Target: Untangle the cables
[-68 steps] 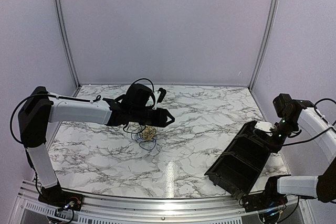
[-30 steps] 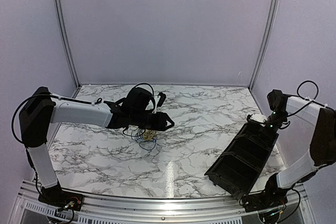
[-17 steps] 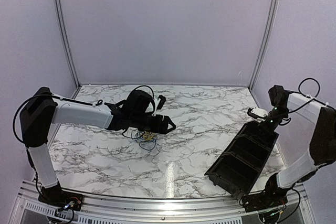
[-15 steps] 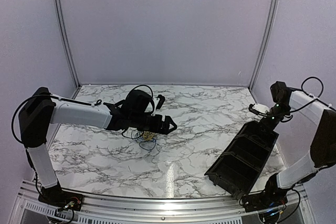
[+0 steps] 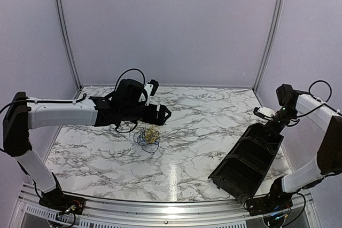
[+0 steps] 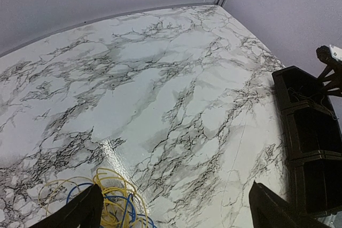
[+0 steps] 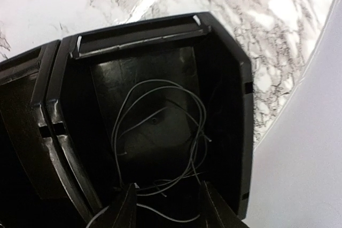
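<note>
Marble counter [image 5: 214, 105] holds the tangle of yellow and blue cables [image 5: 148, 135] left of centre, and a coarse pinch from the wide-open left hand [image 5: 163, 115] hovering near it could tighten the knot. At the right, the part-open, empty right hand [image 7: 168, 188] hangs over a dark cable [image 7: 160, 126] looped in the black tray [image 5: 243, 164], in its far compartment, where the springy loop might snag a finger. Count: one tangle, one loose cable, one tray, two hands.

White marble-pattern table [image 5: 203, 116]. A tangle of yellow and blue cables [image 5: 148, 136] lies left of centre. Black compartmented tray [image 5: 246, 158] sits on the right side, angled, well apart from it.
</note>
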